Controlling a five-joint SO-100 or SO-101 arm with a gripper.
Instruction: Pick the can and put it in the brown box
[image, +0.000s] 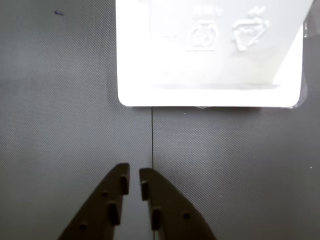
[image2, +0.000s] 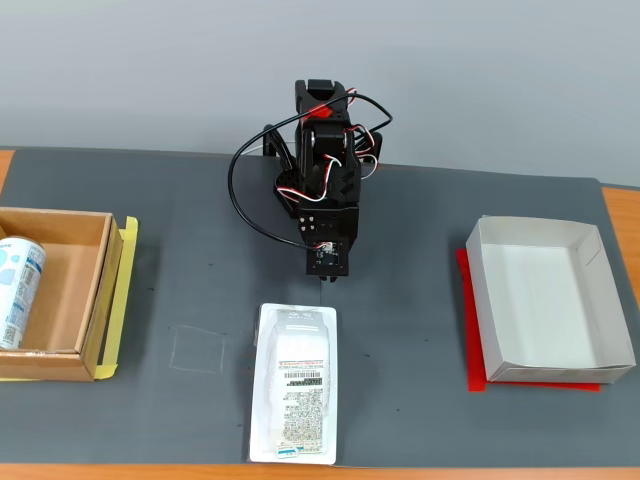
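The can (image2: 17, 291) lies on its side inside the brown box (image2: 92, 300) at the left edge of the fixed view; it is white and light blue. My gripper (image: 134, 176) points down at the dark mat, its fingers nearly together with only a thin gap and nothing between them. In the fixed view the gripper (image2: 327, 270) hangs under the folded arm at the middle of the table, far from the box. The can and the brown box do not show in the wrist view.
A flat clear-white plastic package (image2: 294, 396) with a barcode label lies in front of the arm; its edge shows in the wrist view (image: 210, 55). A white rectangular box (image2: 548, 298) stands on a red sheet at the right. A black cable (image2: 245, 195) loops beside the arm.
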